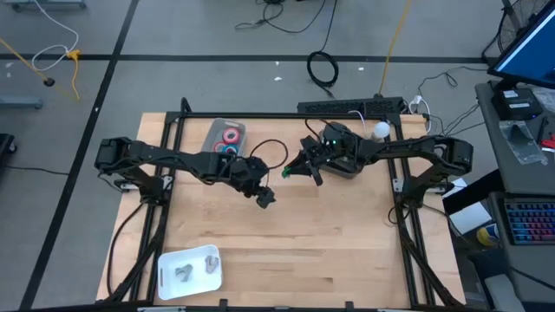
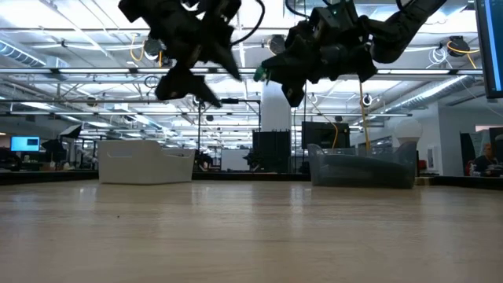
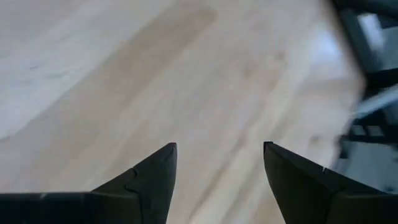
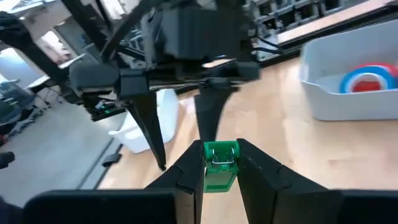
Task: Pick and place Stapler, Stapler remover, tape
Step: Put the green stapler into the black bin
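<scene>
left wrist view was just blurry wood, and the items in the white tray [image 1: 166, 270] were hard to make out. pale wooden table [image 1: 303, 251], big open hall behind. both arms hung mid-air: left gripper [image 1: 266, 198] spread wide and empty, right gripper [image 4: 216, 163] clamped on a green stapler remover [image 4: 219, 164]. tape [image 1: 231, 136] sat in the grey bin [image 1: 212, 132].
</scene>
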Robot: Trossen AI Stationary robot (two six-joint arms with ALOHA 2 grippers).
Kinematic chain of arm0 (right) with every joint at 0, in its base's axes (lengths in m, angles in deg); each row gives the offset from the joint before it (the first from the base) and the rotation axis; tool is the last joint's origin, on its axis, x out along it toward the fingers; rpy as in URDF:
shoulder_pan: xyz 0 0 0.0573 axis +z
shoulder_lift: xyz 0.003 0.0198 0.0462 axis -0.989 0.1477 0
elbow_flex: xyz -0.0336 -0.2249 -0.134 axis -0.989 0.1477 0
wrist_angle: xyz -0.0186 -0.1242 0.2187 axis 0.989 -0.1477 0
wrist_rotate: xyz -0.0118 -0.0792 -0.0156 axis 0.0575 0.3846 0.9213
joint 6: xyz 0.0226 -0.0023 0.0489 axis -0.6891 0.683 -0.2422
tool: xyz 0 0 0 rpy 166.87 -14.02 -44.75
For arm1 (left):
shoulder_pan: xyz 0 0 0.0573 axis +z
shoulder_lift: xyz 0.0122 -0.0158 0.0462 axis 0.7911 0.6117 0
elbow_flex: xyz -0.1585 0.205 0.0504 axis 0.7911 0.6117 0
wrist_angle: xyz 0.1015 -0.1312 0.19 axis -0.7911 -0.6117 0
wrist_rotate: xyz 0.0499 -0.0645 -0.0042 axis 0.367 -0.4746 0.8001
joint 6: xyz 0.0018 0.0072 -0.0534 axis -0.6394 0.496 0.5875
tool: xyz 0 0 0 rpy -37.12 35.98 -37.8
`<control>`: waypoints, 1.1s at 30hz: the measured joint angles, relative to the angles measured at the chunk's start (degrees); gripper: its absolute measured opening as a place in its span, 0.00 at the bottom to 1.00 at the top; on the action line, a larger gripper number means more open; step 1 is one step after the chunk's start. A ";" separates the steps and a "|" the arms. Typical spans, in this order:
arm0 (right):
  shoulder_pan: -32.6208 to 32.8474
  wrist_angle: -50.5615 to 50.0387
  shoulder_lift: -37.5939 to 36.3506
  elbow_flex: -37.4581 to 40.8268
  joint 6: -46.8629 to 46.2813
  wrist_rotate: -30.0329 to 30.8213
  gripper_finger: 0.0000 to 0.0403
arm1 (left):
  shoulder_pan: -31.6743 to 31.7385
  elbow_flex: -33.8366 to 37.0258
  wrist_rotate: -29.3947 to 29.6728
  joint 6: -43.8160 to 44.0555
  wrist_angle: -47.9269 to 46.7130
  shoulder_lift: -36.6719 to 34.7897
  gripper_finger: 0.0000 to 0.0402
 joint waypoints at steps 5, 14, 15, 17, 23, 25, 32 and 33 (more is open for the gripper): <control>-5.14 -8.73 -2.70 0.00 4.41 -0.03 0.16 | -1.11 0.00 5.38 0.13 -5.71 0.00 0.61; -13.74 -32.70 -12.97 0.02 16.14 11.37 0.16 | -1.45 0.00 10.18 -0.33 -6.56 0.00 0.61; -14.28 -35.27 -14.30 0.02 17.37 13.82 0.16 | -1.37 0.00 10.71 -0.33 -6.58 0.00 0.61; -15.20 -41.26 -17.03 0.00 19.01 18.91 0.16 | -1.33 0.00 11.52 -0.61 -6.56 0.00 0.61; -15.95 -58.02 -23.81 0.00 20.74 36.88 0.17 | -0.76 0.00 11.95 -1.32 -6.56 0.00 0.61; -15.95 -62.33 -25.19 0.00 20.14 41.73 0.16 | -0.31 0.00 11.96 -1.88 -6.56 0.00 0.61; -15.95 -72.15 -25.81 1.60 13.24 49.85 0.18 | 1.49 0.00 12.00 -3.57 -6.44 0.02 0.61; -15.95 -72.13 -25.79 2.51 12.13 49.54 0.17 | 1.59 0.00 12.03 -4.18 -6.37 0.02 0.61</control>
